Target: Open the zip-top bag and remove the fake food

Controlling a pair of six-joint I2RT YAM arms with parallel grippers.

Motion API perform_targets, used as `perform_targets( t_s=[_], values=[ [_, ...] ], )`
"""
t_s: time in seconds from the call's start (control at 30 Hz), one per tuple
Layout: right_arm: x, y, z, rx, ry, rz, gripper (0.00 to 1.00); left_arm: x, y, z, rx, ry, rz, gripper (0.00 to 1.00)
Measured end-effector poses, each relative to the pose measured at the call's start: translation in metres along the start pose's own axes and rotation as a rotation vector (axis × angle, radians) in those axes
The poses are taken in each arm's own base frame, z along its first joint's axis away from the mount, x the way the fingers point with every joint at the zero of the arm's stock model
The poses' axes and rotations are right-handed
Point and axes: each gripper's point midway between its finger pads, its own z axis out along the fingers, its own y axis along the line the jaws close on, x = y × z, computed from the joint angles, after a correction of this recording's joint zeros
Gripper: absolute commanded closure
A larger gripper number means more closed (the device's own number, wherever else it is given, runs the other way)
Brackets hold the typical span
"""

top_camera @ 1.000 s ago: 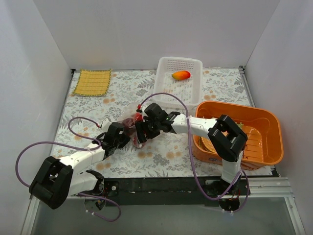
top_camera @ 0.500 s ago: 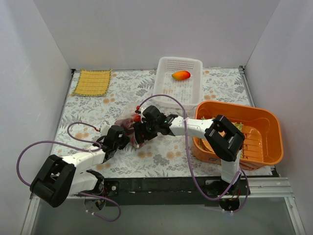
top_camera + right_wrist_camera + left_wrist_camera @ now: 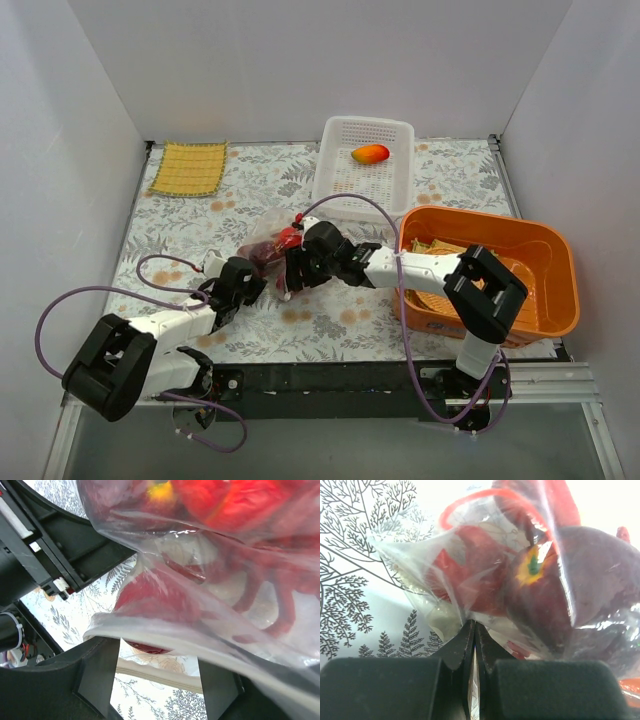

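Note:
The clear zip-top bag [image 3: 266, 253] lies at mid-table with red fake food inside. In the left wrist view the bag [image 3: 415, 560] holds a red round fruit [image 3: 465, 585] and a dark red apple-like piece [image 3: 595, 595]. My left gripper [image 3: 474, 628] is shut on a fold of the bag's plastic. My right gripper [image 3: 159, 680] is open, its fingers wide apart, with the bag's white zip rim [image 3: 165, 635] lying across just above them. Red lobster legs [image 3: 267, 597] show through the plastic. An orange-yellow mango [image 3: 370, 154] lies in the white basket [image 3: 338, 190].
An orange bin [image 3: 560, 265] stands at the right, close behind my right arm. A yellow woven mat [image 3: 188, 168] lies at the back left. My left gripper [image 3: 250, 283] and right gripper [image 3: 291, 270] meet at the bag.
My right arm's elbow has swung right and toward the near edge, and its gripper has shifted slightly nearer. The bag moved a little with it. My left gripper stays clamped on the bag.

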Motion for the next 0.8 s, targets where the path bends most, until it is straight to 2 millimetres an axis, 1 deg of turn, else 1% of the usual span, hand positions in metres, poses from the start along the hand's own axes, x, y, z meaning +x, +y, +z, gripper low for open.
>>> perform_targets(
  t_s=[0.07, 0.17, 0.43, 0.5, 0.63, 0.73, 0.8],
  values=[
    [-0.003, -0.001, -0.003, 0.014, -0.018, -0.001, 0.63, 0.0, -0.001, 0.001, -0.002, 0.001, -0.007, 1.0],
    [-0.006, -0.005, -0.007, 0.047, -0.034, 0.002, 0.68, 0.0, -0.002, 0.001, -0.003, -0.001, -0.013, 1.0],
    [-0.014, -0.024, -0.022, 0.165, -0.077, -0.005, 0.7, 0.0, 0.0, 0.0, -0.01, -0.004, -0.019, 1.0],
    [-0.016, -0.027, -0.025, 0.184, -0.083, -0.01, 0.74, -0.001, 0.0, 0.0, -0.011, -0.005, -0.02, 1.0],
    [-0.015, -0.039, -0.031, 0.257, -0.073, -0.019, 0.78, -0.001, 0.0, 0.0, -0.018, -0.006, -0.02, 1.0],
    [-0.018, -0.047, -0.037, 0.317, -0.066, -0.034, 0.8, -0.002, 0.001, 0.0, -0.024, -0.01, -0.02, 1.0],
    [-0.02, -0.049, -0.041, 0.341, -0.064, -0.041, 0.81, -0.003, 0.003, -0.001, -0.031, -0.014, -0.02, 1.0]
  ],
)
